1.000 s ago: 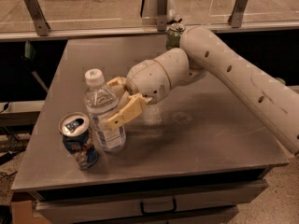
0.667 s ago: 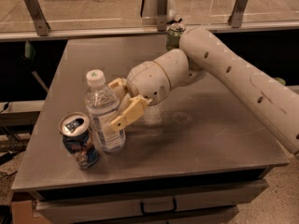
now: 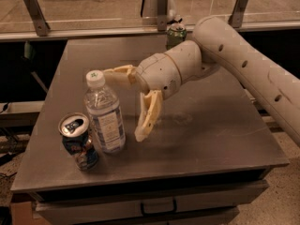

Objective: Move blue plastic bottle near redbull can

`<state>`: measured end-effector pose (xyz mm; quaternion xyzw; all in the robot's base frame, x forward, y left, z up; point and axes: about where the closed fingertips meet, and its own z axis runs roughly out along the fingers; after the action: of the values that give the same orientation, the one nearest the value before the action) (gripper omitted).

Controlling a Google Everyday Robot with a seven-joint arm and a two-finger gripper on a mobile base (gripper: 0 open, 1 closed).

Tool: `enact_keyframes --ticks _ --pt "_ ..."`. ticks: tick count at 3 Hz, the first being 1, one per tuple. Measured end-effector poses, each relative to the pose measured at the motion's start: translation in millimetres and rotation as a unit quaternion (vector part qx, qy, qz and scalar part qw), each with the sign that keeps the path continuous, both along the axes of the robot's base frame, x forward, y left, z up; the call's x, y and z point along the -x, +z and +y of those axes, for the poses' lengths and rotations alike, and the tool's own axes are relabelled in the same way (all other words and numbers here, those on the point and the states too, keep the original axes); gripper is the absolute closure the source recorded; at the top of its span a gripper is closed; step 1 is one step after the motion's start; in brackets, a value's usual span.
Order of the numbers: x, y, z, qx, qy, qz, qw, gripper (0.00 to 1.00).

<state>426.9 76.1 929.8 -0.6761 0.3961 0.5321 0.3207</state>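
The blue plastic bottle (image 3: 104,113) stands upright on the grey table (image 3: 211,125) at the front left, white cap on top. The dented redbull can (image 3: 78,140) stands right next to it on its left, nearly touching. My gripper (image 3: 125,103) is just right of the bottle, open. One finger (image 3: 116,74) reaches toward the cap from behind and the other finger (image 3: 147,116) hangs down to the right of the bottle. Neither finger presses the bottle.
A green can (image 3: 176,35) stands at the table's far edge behind my arm (image 3: 243,64). A metal rail with posts (image 3: 35,13) runs behind the table. Drawers (image 3: 157,205) sit under the front edge.
My fingers have spread apart and come off the bottle, and the gripper has drawn back to the right. The bottle stays standing beside the can.
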Motion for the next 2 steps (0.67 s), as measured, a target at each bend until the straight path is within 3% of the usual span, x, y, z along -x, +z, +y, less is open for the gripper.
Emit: enact_keyframes --ticks 1,2 --pt "-4 45 -34 -0.002 -0.087 -0.071 0.9937 0.0" --pt "2 107 -71 0.003 -0.213 -0.162 0.9635 0.0"
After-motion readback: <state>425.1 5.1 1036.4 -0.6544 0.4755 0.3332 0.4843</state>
